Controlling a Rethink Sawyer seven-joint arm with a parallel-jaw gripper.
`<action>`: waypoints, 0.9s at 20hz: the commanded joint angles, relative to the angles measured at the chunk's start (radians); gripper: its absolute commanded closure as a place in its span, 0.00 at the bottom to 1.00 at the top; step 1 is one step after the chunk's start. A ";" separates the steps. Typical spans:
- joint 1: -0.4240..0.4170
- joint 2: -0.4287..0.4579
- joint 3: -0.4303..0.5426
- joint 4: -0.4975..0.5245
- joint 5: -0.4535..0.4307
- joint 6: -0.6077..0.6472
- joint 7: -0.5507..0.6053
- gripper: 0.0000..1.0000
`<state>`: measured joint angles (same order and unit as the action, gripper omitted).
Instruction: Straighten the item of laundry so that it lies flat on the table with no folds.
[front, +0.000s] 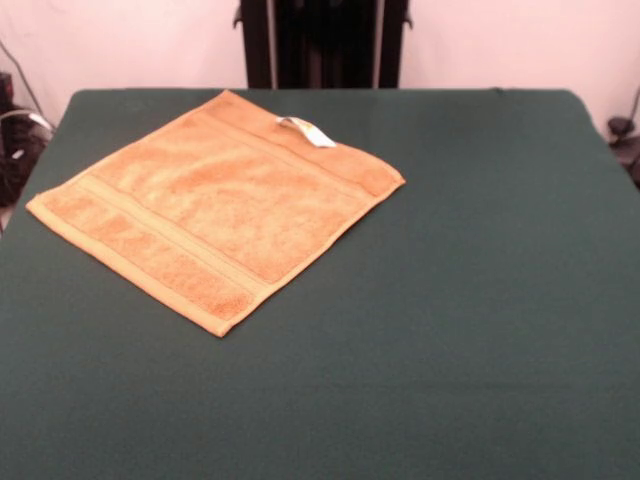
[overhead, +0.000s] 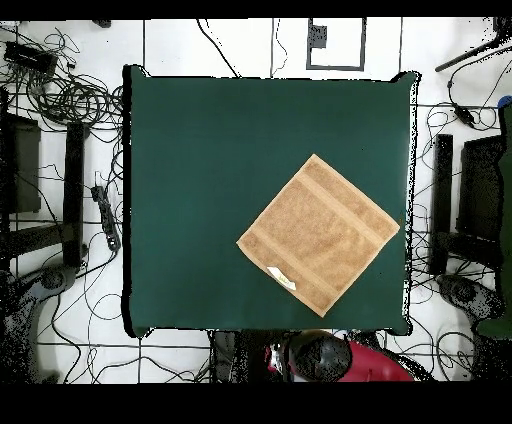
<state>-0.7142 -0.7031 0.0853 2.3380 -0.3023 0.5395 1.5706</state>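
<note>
While the towel (front: 215, 205) (overhead: 318, 234) lies spread flat and turned like a diamond on the green table (front: 470, 330) (overhead: 210, 180), we see its white tag (front: 308, 131) (overhead: 282, 277) on one edge; no gripper shows, so we cannot tell its fingers' state.

Even, diffuse indoor lighting, no hard shadows on the table (front: 480, 330), faint shade along the towel (front: 215, 220) near edge, no glare on the felt, front view slightly soft, white wall mildly overexposed.
</note>
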 joint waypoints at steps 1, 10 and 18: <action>0.025 -0.073 0.088 -0.042 0.031 0.104 0.032 0.00; -0.129 -0.056 0.171 -0.254 -0.112 0.035 -0.151 0.00; -0.152 -0.009 0.196 -0.343 -0.226 -0.006 -0.109 0.00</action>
<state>-0.8830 -0.7802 0.1397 2.1429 -0.4746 0.5921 1.5706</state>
